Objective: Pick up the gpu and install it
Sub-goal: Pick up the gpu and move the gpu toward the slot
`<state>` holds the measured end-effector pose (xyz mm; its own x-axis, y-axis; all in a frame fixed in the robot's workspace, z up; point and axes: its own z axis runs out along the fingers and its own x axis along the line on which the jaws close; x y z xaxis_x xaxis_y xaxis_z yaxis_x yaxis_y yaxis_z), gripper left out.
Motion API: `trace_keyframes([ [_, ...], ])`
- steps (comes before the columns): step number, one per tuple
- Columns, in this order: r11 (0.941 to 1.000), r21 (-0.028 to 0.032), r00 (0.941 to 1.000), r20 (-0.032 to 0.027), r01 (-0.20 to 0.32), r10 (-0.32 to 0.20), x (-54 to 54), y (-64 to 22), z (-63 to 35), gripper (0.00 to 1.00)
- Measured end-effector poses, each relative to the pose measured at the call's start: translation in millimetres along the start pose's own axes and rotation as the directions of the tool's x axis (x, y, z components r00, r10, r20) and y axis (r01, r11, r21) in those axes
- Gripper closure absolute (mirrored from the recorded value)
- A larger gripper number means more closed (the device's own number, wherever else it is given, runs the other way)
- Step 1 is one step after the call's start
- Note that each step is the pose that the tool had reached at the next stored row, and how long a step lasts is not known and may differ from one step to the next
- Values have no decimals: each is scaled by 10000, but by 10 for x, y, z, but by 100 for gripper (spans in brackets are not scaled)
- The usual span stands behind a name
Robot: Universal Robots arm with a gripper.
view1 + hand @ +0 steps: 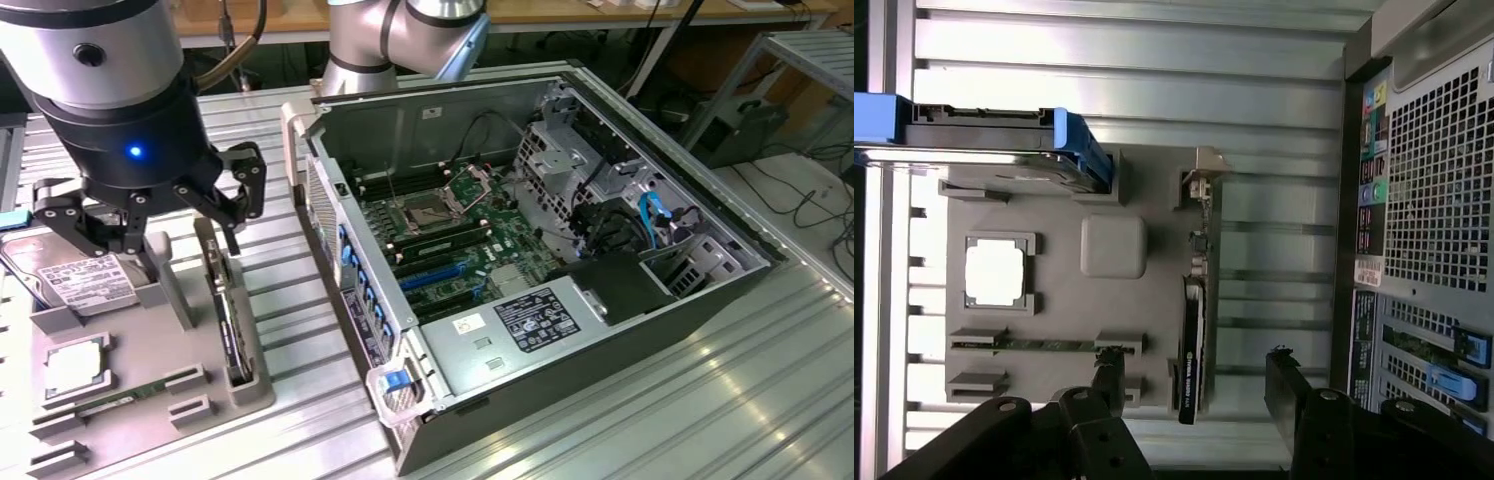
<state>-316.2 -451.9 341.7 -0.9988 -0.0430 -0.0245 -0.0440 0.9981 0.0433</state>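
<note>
The gpu point(234, 330) stands on its edge in a slot of the grey holder tray point(147, 340), at the exterior view's left. It is a thin dark card, and its pale metal bracket point(1204, 175) is at one end. My gripper point(167, 240) hangs above the tray and over the card, open. In the wrist view the gpu point(1194, 345) lies edge-on between my two black fingers point(1109, 375), which stand wide apart without touching it. The open computer case point(534, 250) lies on its side to the exterior view's right, with the motherboard and its blue slots point(434, 280) exposed.
On the same tray sit a silver hard drive point(67, 275) with blue rails, a square processor point(74, 365) and a narrow memory stick point(100, 405). The case's near wall point(347, 270) rises close beside the tray. Everything rests on a ribbed metal table point(747, 390).
</note>
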Motion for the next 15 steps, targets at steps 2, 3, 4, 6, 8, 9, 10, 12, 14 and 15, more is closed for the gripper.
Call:
trace_keyframes([
  [2,10000,-1,10000,0,0,0,1,-1,23,32],
  [3,10000,-1,10000,0,0,0,1,-1,30,32],
  [4,10000,-3,10000,1,0,0,1,-2,37,32],
  [6,10000,-8,10000,1,-1,1,2,-2,51,32],
  [8,10000,-9,10000,1,0,0,2,-3,72,32],
  [9,10000,-8,10000,0,-1,1,2,-4,83,32],
  [10,10000,-9,10000,0,0,0,2,-4,95,32],
  [12,10000,-11,10000,0,0,0,3,-5,119,32],
  [14,10000,-12,10000,0,0,0,3,-7,147,32],
  [15,10000,-13,10000,1,0,0,4,-7,163,32],
])
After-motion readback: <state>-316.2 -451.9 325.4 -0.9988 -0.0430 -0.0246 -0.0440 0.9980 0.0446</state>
